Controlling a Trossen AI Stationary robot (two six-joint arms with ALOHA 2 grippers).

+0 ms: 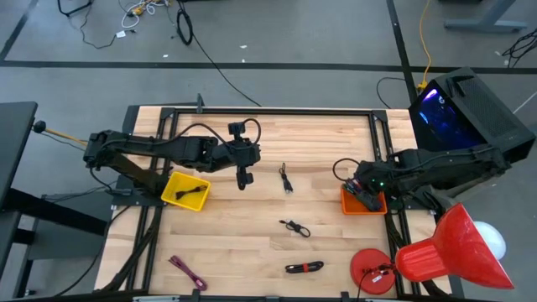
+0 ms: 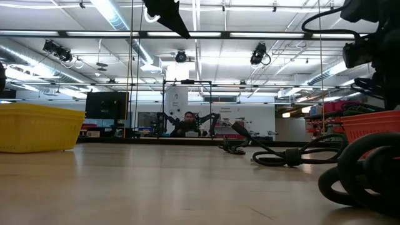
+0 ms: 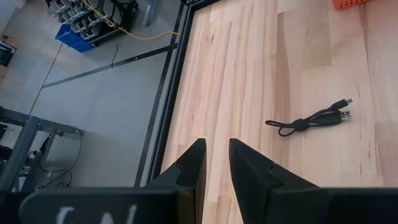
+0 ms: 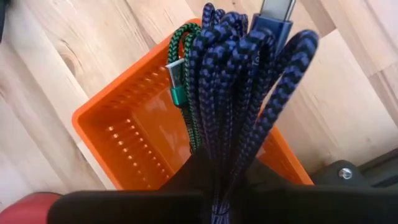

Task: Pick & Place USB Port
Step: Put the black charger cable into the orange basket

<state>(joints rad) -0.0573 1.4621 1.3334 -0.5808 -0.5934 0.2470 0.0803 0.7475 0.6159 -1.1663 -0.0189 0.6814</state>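
Observation:
A coiled blue-and-black braided USB cable [image 4: 242,81] is in my right gripper [image 4: 224,168], which is shut on it just above the orange bin [image 1: 362,203] at the table's right side. A green braided cable [image 4: 180,87] is held with it above that bin [image 4: 124,143]. My left gripper [image 1: 243,178] hovers over the middle of the table with its fingers [image 3: 214,165] narrowly open and empty; a black cable [image 3: 314,119] lies on the wood beyond it. A yellow bin [image 1: 186,191] to its left holds a black cable. My right gripper pinches the bundled loops of the blue-and-black cable [image 4: 227,143] between its two fingers, several strands together. The bundle runs along the fingers and sticks out past them over the orange bin's open top. Its blue plug end [image 4: 277,15] is farthest out. The fingers themselves show on either side of the bundle.
Loose cables lie on the wood: a black one [image 1: 286,179] at centre, another black one [image 1: 295,227] nearer, a red-and-black one [image 1: 304,268] and a pink one [image 1: 188,272] by the near edge. A red disc [image 1: 373,270] and a red cone [image 1: 449,247] sit at the near right corner.

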